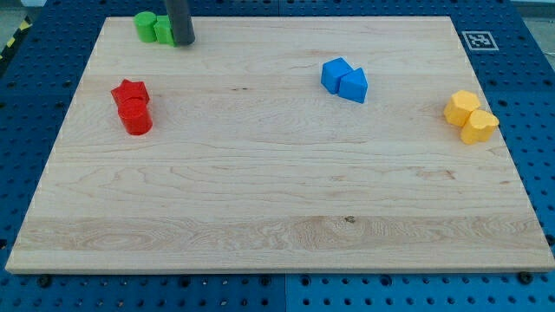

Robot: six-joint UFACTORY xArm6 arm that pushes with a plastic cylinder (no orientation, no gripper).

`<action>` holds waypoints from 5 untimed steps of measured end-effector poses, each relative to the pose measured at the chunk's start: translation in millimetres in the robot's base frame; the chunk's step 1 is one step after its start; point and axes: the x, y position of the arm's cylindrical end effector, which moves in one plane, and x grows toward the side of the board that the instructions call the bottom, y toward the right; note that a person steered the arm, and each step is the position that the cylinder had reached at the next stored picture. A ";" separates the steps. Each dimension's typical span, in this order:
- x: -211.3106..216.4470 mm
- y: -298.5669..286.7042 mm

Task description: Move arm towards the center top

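One rod, no pincer; my tip (182,42) at top left, touching green blocks (153,27); board (277,217) top centre lies toward view's right.

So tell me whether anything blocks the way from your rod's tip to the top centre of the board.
Nothing visible does. My tip sits at the view's top left, right beside the green blocks, which lie on its left, away from the path. The blue blocks lie right of centre, below the top edge.

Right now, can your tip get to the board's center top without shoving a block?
Probably yes. My tip sits at the top left, touching the green blocks on their right. The top edge rightward looks bare; the blue blocks lie lower.
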 end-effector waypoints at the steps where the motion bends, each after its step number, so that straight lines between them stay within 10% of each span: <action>1: 0.0 0.0; 5: -1.5 38.2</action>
